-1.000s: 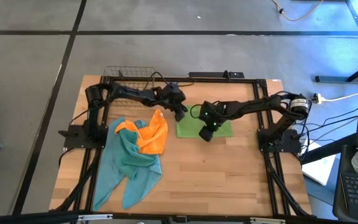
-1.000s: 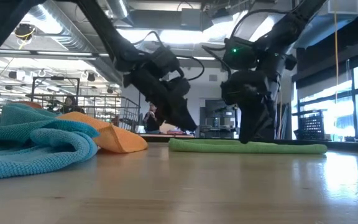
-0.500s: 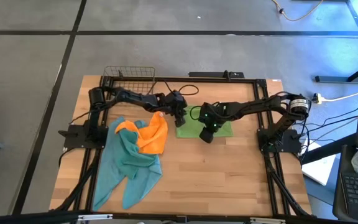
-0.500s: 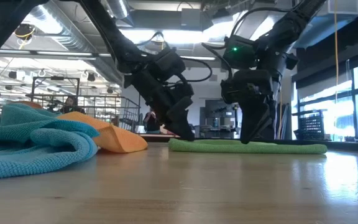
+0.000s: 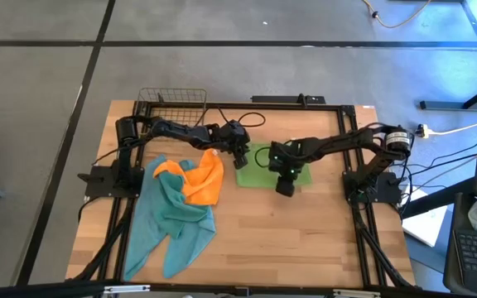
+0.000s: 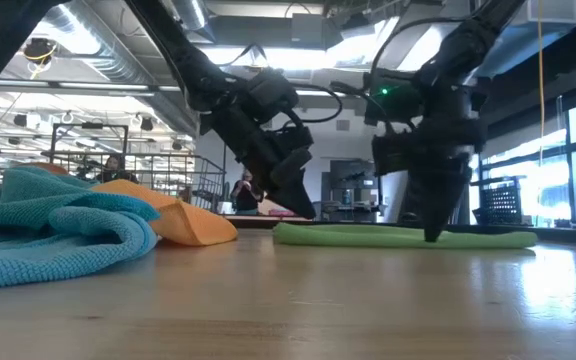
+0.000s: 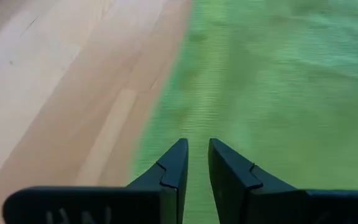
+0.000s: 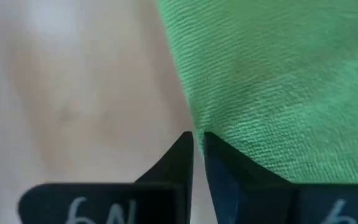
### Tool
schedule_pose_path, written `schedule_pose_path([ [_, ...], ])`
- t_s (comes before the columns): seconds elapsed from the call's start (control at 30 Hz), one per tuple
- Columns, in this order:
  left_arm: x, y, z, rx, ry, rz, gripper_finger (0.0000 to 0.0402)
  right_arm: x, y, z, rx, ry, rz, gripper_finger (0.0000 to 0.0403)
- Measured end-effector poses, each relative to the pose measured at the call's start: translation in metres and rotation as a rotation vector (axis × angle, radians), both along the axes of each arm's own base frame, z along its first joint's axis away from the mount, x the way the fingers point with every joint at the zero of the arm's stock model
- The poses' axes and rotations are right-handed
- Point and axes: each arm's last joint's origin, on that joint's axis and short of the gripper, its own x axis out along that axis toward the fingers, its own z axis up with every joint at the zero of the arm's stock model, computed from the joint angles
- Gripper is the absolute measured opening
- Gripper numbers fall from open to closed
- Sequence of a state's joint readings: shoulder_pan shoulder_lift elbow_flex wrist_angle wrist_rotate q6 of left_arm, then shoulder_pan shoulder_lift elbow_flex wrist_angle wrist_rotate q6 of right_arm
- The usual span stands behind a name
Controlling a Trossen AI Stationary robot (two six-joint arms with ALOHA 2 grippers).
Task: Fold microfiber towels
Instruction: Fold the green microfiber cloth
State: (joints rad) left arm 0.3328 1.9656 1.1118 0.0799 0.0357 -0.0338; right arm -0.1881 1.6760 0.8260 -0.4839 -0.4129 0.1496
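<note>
A lime green towel [image 5: 259,168] lies folded flat at the table's middle; in the low view the same towel [image 6: 398,237] is a low strip. My left gripper [image 7: 195,144] hangs just over the towel's left end [image 6: 290,232], nearly shut with a thin slit and nothing in it. My right gripper [image 8: 197,134] stands shut at the towel's near edge, pointing steeply down. An orange towel [image 5: 208,178] lies crumpled on a teal towel [image 5: 172,219] at the left. My right gripper has its tips down on the green towel's near edge [image 8: 205,118], right of the edge's middle, coming from above. One fingertip [image 8: 219,155] is over the cloth, the other over bare wood. Whether a layer is caught between them I cannot tell. The towel lies flat.
A wire basket [image 5: 172,98] stands at the far left corner. A black frame [image 5: 305,102] runs along the table's far edge and sides. Bare wood [image 5: 305,240] stretches near and right of the green towel.
My left gripper has barely moved at the green towel's left end, only turning a little. My right gripper has slid toward the table's near edge and a little right, from over the towel to its near edge, rolling as it went. The towel has stayed flat.
</note>
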Motion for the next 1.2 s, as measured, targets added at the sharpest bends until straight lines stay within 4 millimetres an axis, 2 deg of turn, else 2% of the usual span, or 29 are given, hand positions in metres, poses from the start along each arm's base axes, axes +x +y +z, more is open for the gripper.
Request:
schedule_pose_path([
  [0.07, 0.000, 0.000, 0.000, 0.000, 0.000, 0.000, 0.0057, -0.004, 0.004, -0.002, 0.057, 0.015, 0.044, 0.0041],
  [0.23, 0.001, -0.004, 0.000, -0.058, -0.016, 0.016, 0.0057, -0.013, 0.007, -0.002, 0.071, 0.071, 0.143, 0.0041],
  [0.4, 0.003, -0.012, 0.001, -0.272, -0.063, -0.018, 0.0057, -0.004, 0.005, 0.009, 0.050, 0.035, 0.165, 0.0026],
  [0.5, 0.006, -0.020, 0.001, -0.317, -0.067, -0.024, 0.0055, 0.005, 0.004, 0.016, 0.038, -0.031, 0.193, 0.0009],
  [0.6, 0.008, -0.028, 0.001, -0.284, -0.062, -0.039, 0.0050, 0.010, 0.003, 0.022, 0.024, -0.063, 0.213, 0.0005],
  [0.77, 0.011, -0.037, 0.000, -0.146, -0.037, 0.062, 0.0044, 0.025, -0.001, 0.025, -0.094, -0.193, 0.173, 0.0009],
  [0.9, 0.011, -0.038, 0.000, -0.096, -0.035, 0.105, 0.0044, 0.034, 0.002, 0.015, -0.170, -0.232, 0.128, 0.0004],
  [1.07, 0.012, -0.038, 0.001, -0.093, -0.039, 0.106, 0.0044, 0.040, 0.015, -0.006, -0.149, -0.179, 0.169, 0.0008],
  [1.2, 0.012, -0.039, -0.002, -0.105, -0.033, 0.092, 0.0044, 0.041, 0.028, -0.007, -0.112, -0.179, 0.188, 0.0008],
])
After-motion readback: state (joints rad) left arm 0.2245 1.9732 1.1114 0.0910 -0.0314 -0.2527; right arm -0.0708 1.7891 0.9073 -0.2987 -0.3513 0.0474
